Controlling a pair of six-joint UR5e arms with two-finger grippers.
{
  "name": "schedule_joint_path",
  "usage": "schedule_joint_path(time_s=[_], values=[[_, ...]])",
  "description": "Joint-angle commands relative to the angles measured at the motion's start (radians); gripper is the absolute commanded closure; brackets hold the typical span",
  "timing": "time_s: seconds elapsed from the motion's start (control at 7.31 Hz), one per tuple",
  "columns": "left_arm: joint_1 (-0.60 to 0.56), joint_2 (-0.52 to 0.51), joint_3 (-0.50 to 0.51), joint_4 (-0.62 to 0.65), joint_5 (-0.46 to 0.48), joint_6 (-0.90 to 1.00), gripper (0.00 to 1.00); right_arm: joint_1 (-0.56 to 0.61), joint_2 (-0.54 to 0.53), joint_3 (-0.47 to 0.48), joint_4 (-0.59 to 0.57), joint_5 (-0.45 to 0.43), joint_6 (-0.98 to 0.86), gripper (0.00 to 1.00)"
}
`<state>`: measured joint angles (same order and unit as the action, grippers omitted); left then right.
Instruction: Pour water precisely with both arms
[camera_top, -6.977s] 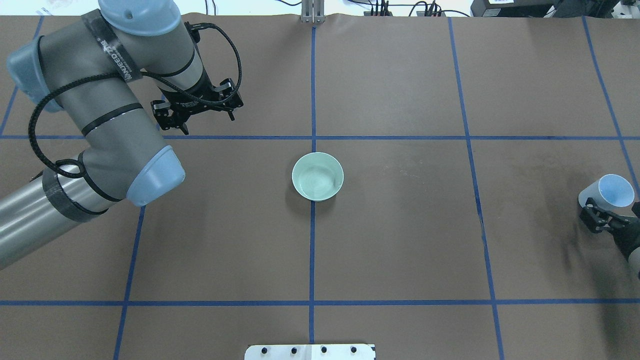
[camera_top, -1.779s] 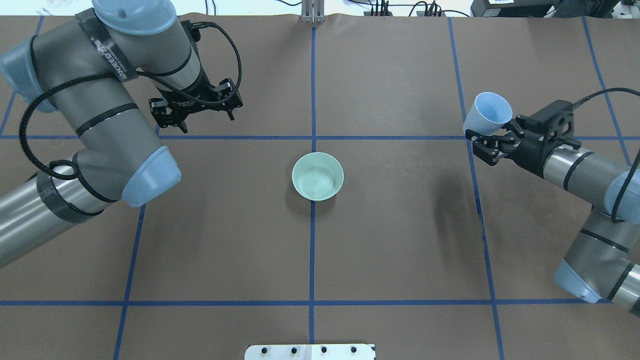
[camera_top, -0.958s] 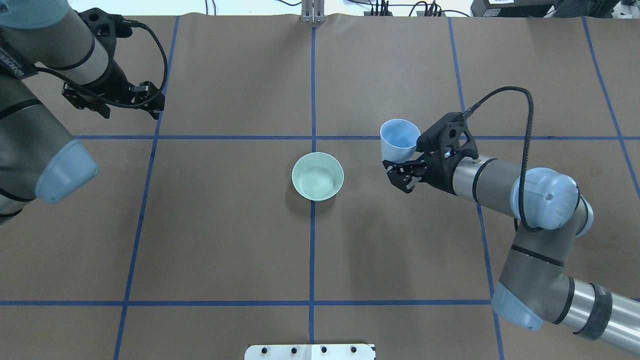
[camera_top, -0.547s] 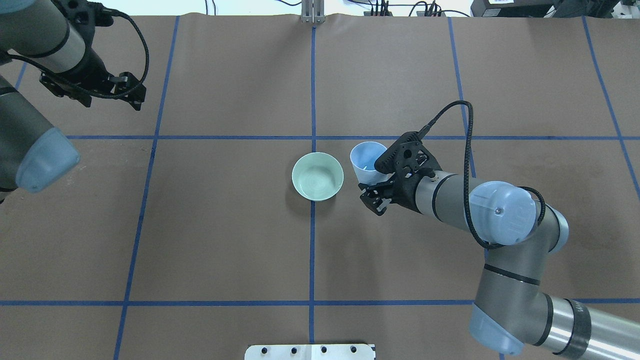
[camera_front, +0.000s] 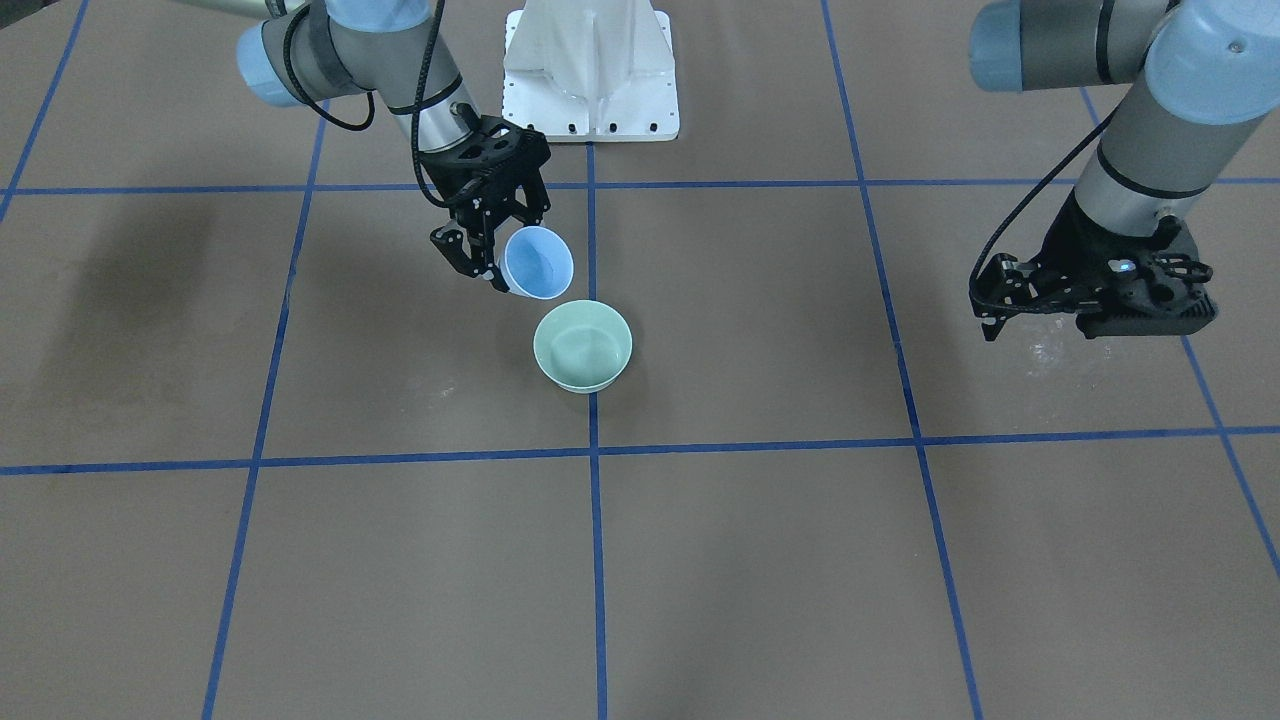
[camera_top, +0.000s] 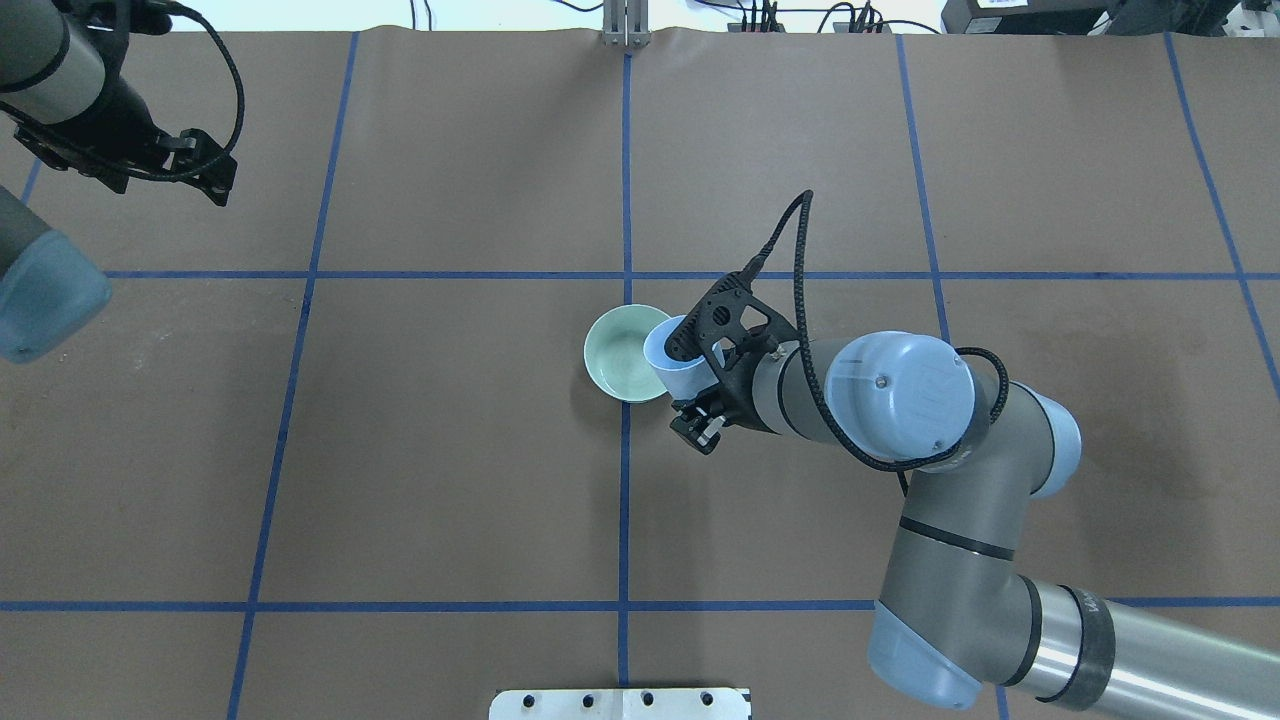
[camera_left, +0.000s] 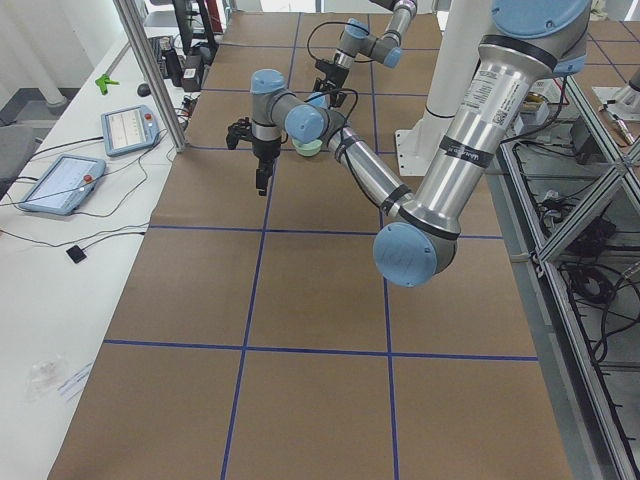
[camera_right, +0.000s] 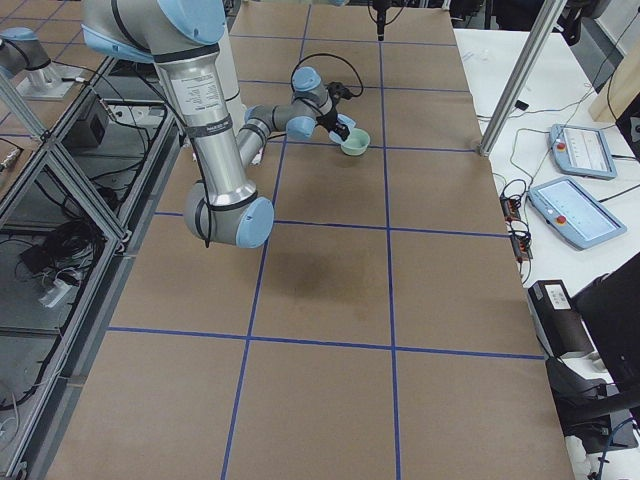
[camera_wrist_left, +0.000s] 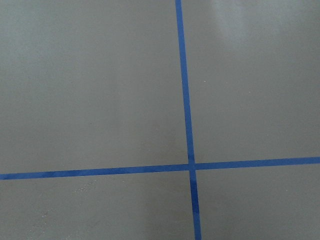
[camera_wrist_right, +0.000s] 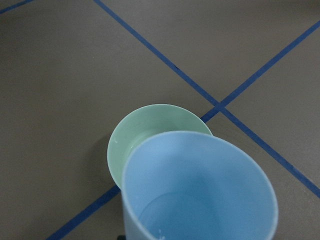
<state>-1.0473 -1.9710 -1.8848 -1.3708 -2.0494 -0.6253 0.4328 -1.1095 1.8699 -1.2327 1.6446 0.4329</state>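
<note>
The tabletop (camera_top: 450, 450) is brown with a blue tape grid. In the overhead view, the right arm (camera_top: 900, 390) enters from 4 o'clock and reaches to the centre, while the left arm (camera_front: 1150, 150) stands well apart toward 10 o'clock. The left claw (camera_front: 1095, 312) hangs above the tabletop, jaws spread and empty. The right claw (camera_front: 478, 262) grips a light-blue cup (camera_front: 538, 262). A mint-green bowl (camera_top: 620, 352) sits at the centre on a grid line. The cup is tilted, its lip over the bowl's 3 o'clock rim. The water (camera_wrist_right: 170, 216) shows as a faint line low inside the cup.
</note>
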Motion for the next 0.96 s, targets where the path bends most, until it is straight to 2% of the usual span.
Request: schedule_joint_path(time_s=[0.0, 0.27, 0.55, 0.82], values=[[-0.014, 0.012, 0.001, -0.002, 0.000, 0.013, 0.00, 0.053, 0.077, -0.006, -0.188, 0.123, -0.043, 1.00], [-0.023, 0.014, 0.003, -0.002, 0.000, 0.015, 0.00, 0.099, 0.156, -0.049, -0.344, 0.252, -0.045, 1.00], [-0.025, 0.015, 0.001, -0.002, 0.000, 0.015, 0.00, 0.098, 0.247, -0.127, -0.443, 0.274, -0.046, 1.00], [-0.025, 0.015, 0.003, -0.001, 0.000, 0.015, 0.00, 0.095, 0.272, -0.167, -0.494, 0.282, -0.052, 1.00]])
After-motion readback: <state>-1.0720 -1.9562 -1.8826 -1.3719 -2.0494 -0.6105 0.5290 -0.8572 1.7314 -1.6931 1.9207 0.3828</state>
